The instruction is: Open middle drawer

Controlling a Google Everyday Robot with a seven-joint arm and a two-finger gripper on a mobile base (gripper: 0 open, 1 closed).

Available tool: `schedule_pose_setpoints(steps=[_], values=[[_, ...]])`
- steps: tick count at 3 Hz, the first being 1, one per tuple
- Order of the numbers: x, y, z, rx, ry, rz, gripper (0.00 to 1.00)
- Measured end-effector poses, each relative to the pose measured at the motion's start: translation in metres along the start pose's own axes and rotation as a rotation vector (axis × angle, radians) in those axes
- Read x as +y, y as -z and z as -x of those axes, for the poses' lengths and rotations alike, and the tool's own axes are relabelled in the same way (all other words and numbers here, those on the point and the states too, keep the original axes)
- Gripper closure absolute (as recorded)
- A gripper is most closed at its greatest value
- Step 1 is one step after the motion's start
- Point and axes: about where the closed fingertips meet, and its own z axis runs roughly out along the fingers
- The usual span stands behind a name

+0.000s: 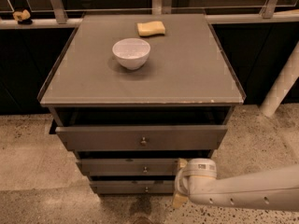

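The middle drawer [117, 167], 2nd of 3 fronts, is being shown closed beneath the part-open top drawer [103, 138]. The gripper [179, 181] is being held at its right end, jaws apart, seemingly so the knob [145, 170] can be reached

No text can be read; gripper [179, 182] beside middle drawer [126, 167]
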Motion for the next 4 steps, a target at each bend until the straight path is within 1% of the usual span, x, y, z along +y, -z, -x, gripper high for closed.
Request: schedule_pose_setpoints(steps=[1, 2, 3, 4], values=[[-0.011, -0.001, 0.005, -0.009, 0.023, -0.024, 0.00], [-0.018, -0.032, 0.013, -0.029, 0.032, 0.020, 0.00], [-0.016, -0.071, 0.011, -0.036, 0.014, 0.102, 0.00], [-0.016, -0.071, 0.011, -0.036, 0.014, 0.102, 0.00]])
